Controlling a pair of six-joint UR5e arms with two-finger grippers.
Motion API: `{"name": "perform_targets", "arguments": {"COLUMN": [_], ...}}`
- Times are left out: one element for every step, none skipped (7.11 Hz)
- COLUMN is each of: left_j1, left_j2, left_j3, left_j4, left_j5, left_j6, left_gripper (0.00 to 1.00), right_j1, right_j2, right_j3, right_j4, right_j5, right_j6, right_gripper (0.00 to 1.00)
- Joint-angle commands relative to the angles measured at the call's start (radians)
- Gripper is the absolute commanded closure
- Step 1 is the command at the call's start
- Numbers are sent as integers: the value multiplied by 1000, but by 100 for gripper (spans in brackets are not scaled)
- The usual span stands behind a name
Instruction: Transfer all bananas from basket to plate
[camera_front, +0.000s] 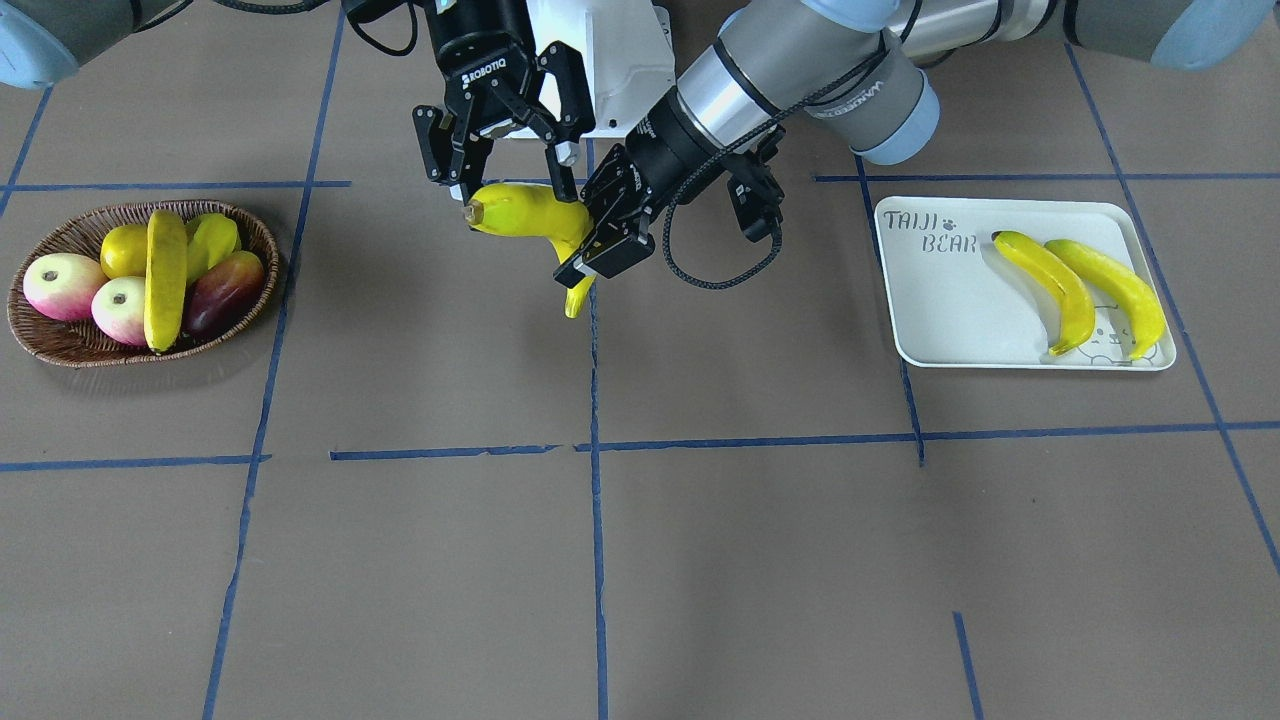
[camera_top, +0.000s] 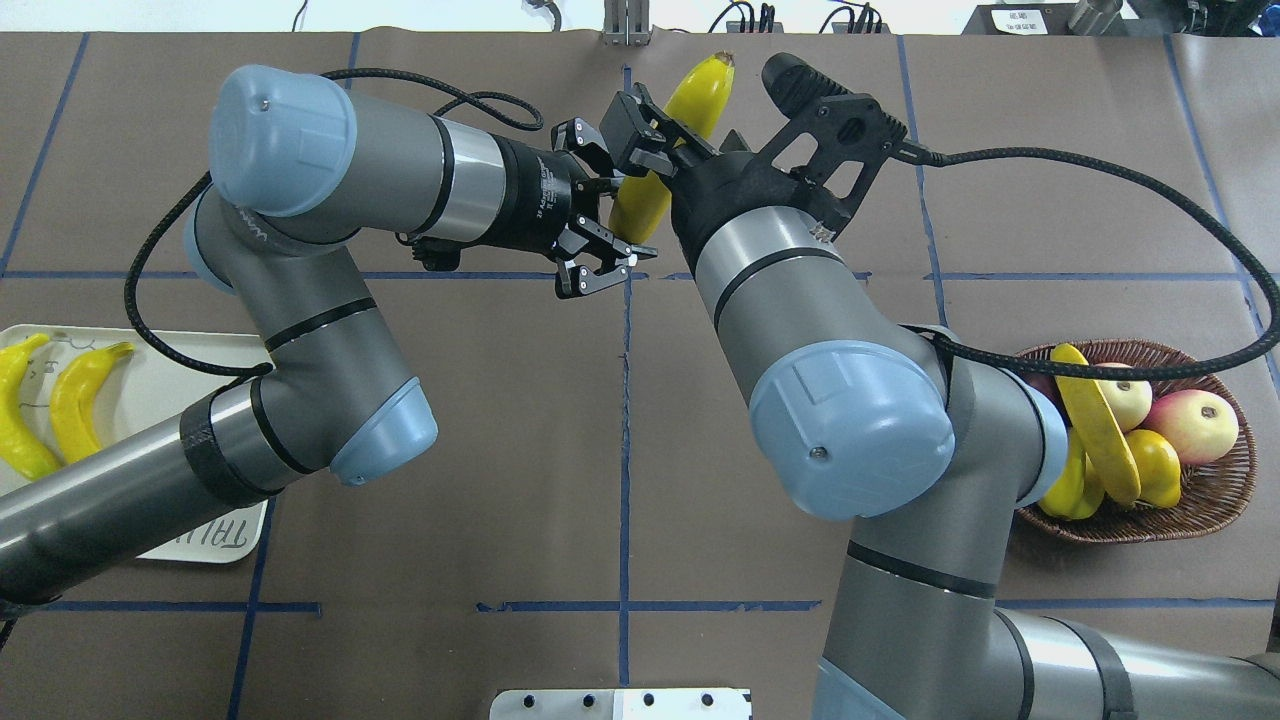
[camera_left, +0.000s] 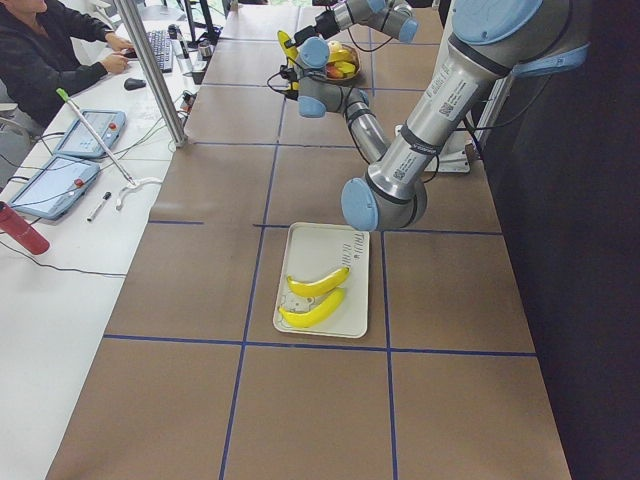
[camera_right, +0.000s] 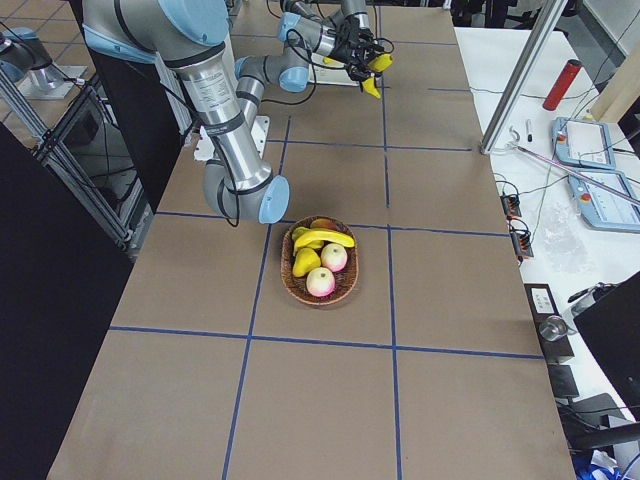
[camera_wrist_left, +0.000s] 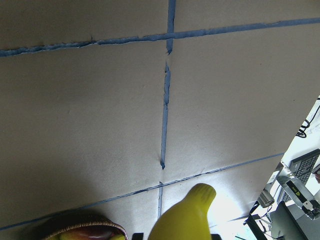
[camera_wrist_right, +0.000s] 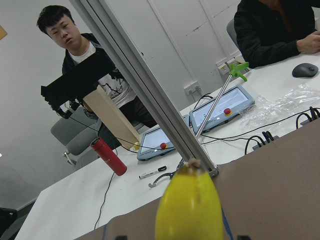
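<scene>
Above the table's middle a yellow banana (camera_front: 525, 212) (camera_top: 690, 100) hangs between both grippers. My left gripper (camera_front: 595, 235) (camera_top: 628, 218) is shut on its lower half; the left wrist view shows its tip (camera_wrist_left: 182, 217). My right gripper (camera_front: 512, 175) (camera_top: 665, 145) stands open around the stem end (camera_wrist_right: 190, 210), its fingers apart from the fruit. One banana (camera_front: 165, 280) (camera_top: 1100, 425) lies across the fruit in the wicker basket (camera_front: 60, 345) (camera_top: 1180, 525). Two bananas (camera_front: 1050, 285) (camera_front: 1120, 290) lie side by side on the plate (camera_front: 950, 310) (camera_top: 170, 370).
The basket also holds two pink apples (camera_front: 60, 285), a round yellow fruit (camera_front: 125, 250), a starfruit (camera_front: 215, 240) and a dark red mango (camera_front: 225, 290). A metal post (camera_left: 150, 70) and a side table with seated people (camera_left: 40, 50) lie beyond the far edge.
</scene>
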Motion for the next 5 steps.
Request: {"name": "perform_targets", "arguments": {"left_j1": [-48, -76, -88, -93, -96], "left_j2": [3, 4, 7, 57, 141], "left_j3": [30, 49, 49, 45, 14], "left_j4": [2, 1, 4, 5, -6], "left_j5": [-4, -11, -14, -75, -106], "left_j6": [1, 14, 137, 270, 455], "left_gripper": [100, 100, 100, 100, 100], "right_j1": [-3, -5, -2, 8, 37], "right_j2": [-66, -122, -183, -218, -232], "right_j3": [125, 199, 297, 351, 345], "right_j4": [-9, -12, -53, -94, -146], "right_j5": [82, 116, 215, 293, 306], "right_j6": [-19, -23, -30, -57, -129], "right_gripper": [0, 0, 0, 0, 0]}}
